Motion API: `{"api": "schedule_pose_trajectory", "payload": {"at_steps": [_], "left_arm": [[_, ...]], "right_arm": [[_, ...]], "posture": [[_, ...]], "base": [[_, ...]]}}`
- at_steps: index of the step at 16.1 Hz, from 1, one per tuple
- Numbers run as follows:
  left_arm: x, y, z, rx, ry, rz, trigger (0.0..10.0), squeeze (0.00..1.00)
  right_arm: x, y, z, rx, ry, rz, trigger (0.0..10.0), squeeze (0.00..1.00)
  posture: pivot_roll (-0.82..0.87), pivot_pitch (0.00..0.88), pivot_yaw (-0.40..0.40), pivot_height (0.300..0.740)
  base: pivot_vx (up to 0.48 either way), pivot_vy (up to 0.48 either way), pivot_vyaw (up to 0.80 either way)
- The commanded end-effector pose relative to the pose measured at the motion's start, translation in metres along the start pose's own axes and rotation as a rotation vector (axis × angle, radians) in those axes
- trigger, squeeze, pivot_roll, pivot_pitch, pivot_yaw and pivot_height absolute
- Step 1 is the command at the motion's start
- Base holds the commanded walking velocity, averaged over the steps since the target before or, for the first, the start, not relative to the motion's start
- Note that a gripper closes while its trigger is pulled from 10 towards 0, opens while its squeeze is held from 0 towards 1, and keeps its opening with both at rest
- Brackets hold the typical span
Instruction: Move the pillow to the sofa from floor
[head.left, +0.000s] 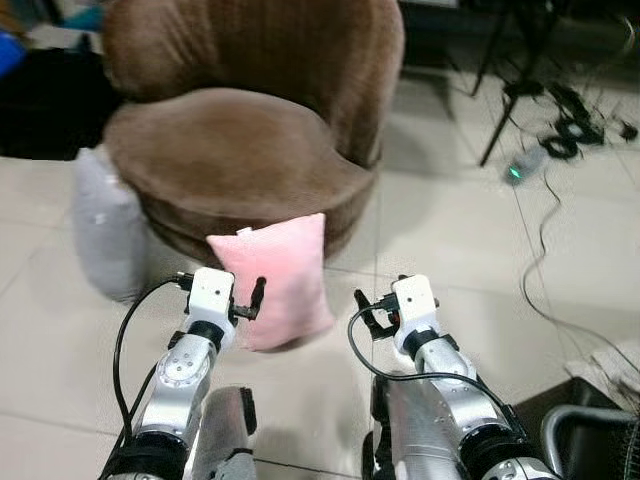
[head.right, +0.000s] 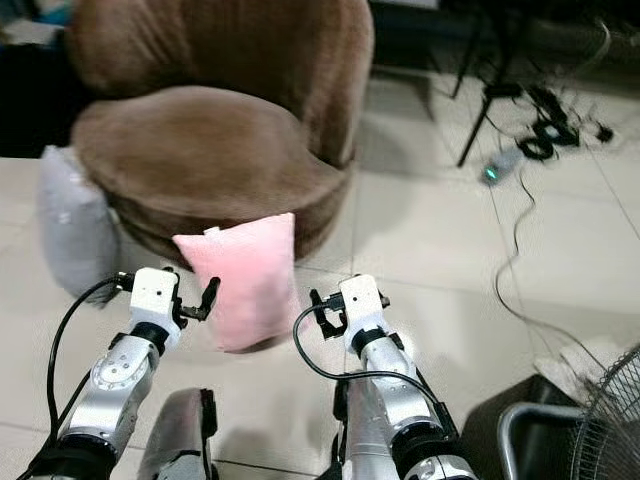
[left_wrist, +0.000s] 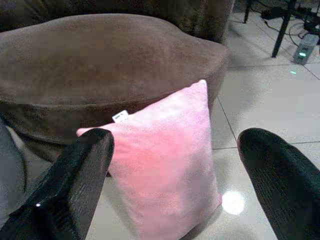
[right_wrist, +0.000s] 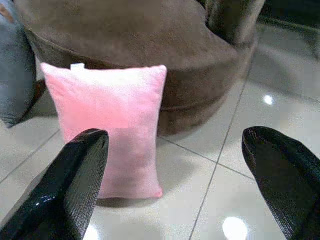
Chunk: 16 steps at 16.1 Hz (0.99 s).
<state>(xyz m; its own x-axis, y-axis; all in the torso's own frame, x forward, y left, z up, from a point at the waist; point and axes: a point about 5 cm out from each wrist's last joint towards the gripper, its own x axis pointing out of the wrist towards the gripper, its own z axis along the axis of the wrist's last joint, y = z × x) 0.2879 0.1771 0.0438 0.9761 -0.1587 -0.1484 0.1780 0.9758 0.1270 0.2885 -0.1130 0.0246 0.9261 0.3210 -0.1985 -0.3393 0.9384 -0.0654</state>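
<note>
Ahead of both open jaws, pillow (head.left: 280, 275)

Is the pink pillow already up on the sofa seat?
No: the pink pillow stands on the tiled floor, leaning against the front of the brown sofa, below its seat.

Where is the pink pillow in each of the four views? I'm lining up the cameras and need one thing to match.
Left eye view: pink pillow low centre, standing on the floor against the brown sofa.
Right eye view: left of centre.
Left wrist view: lower middle.
Right wrist view: left of centre.
Shared landmark: the sofa's rounded seat behind it.
</note>
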Motion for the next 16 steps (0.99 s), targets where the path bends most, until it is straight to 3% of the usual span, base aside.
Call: {"api": "schedule_pose_trajectory", "payload": {"at_steps": [1,11,16], "left_arm": [[-0.0012,-0.001,-0.0029,0.005,0.011,-0.003,10.0,0.0],[-0.0019,-0.0017,-0.0021,-0.005,0.005,-0.001,10.0,0.0],[-0.0029,-0.0028,-0.0043,-0.01,0.011,-0.001,10.0,0.0]], "right_arm": [[-0.0006,0.0011,-0.0018,-0.009,0.014,0.009,10.0,0.18],[-0.0004,0.0033,-0.0042,-0.014,0.031,0.014,10.0,0.19],[-0.0012,0.0069,-0.0061,-0.018,0.043,0.043,10.0,0.18]], "posture": [[0.06,0.077,-0.034,0.573],[0.06,0.081,-0.034,0.502],[0.06,0.092,-0.036,0.485]], "base": [[0.0,0.0,0.0],[0.0,0.0,0.0],[0.0,0.0,0.5]]}}
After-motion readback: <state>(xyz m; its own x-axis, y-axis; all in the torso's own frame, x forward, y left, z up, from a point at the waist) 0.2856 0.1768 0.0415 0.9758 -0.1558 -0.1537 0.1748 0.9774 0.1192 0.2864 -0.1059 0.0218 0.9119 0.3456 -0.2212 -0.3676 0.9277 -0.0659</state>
